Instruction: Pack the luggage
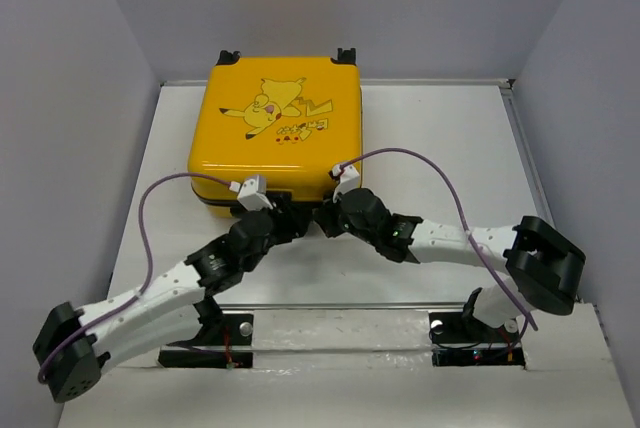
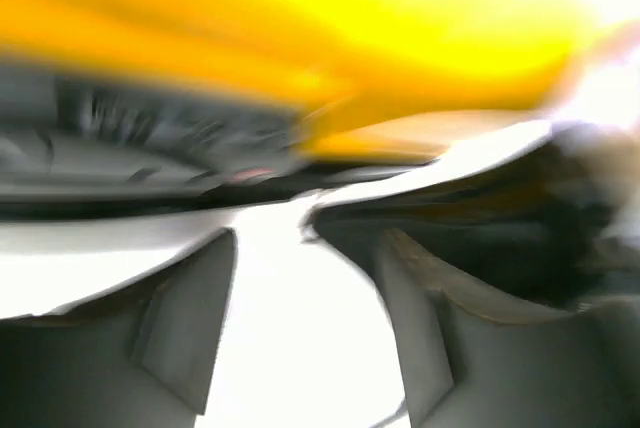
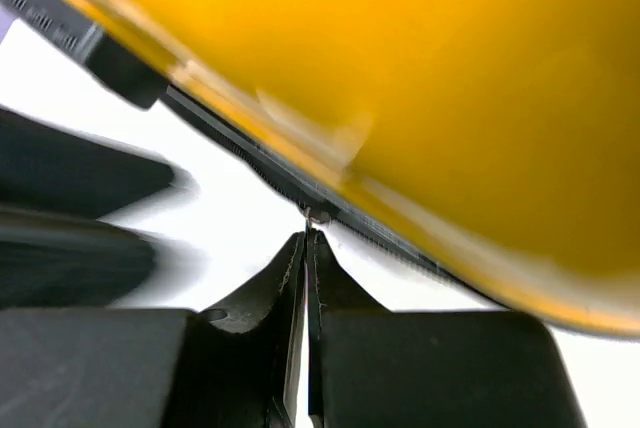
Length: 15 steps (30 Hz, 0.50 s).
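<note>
The yellow luggage (image 1: pixel 275 128) lies flat and closed at the back of the table, Pikachu shell up. Both grippers meet at its near edge. My right gripper (image 1: pixel 325 216) is shut, its fingertips (image 3: pixel 306 248) pinching a small metal zipper pull (image 3: pixel 316 216) on the dark zipper track under the yellow shell (image 3: pixel 450 78). My left gripper (image 1: pixel 290 210) is just left of it. In the blurred left wrist view it (image 2: pixel 305 248) is open with bare white table between the fingers, close to the shell (image 2: pixel 300 28) and the zipper band.
The white table (image 1: pixel 450 148) is walled in by pale panels on three sides. The right arm's dark wrist (image 2: pixel 500 228) sits close beside my left fingers. Purple cables loop over both arms. The arm bases stand at the near edge.
</note>
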Each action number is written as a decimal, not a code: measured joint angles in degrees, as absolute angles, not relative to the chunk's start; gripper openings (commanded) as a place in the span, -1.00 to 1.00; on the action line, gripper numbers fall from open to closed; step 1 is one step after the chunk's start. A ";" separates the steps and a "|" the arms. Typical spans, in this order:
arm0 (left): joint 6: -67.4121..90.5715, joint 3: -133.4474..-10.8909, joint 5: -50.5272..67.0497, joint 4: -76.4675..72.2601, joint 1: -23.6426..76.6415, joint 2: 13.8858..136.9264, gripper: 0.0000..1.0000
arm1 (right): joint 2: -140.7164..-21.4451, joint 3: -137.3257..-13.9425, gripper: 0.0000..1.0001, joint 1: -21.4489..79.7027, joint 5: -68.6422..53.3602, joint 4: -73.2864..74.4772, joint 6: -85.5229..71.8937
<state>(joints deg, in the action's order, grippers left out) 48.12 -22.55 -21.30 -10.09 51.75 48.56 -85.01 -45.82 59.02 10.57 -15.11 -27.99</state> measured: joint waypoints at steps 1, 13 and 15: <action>47.18 -25.52 -20.78 -4.75 51.64 43.68 0.73 | -84.58 -45.45 -0.86 59.07 10.72 -15.16 -28.21; 30.85 -60.77 -13.13 13.02 14.90 47.35 0.98 | -81.73 -43.29 -0.86 59.35 11.57 -15.00 -28.97; 29.19 -57.52 -5.98 11.92 3.62 51.57 0.98 | -81.45 -43.29 -0.86 59.35 11.60 -14.79 -28.95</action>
<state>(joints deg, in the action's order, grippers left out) 29.19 -57.52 -5.98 11.92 3.62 51.57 -81.45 -43.29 59.35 11.60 -14.79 -28.95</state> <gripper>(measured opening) 0.987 0.073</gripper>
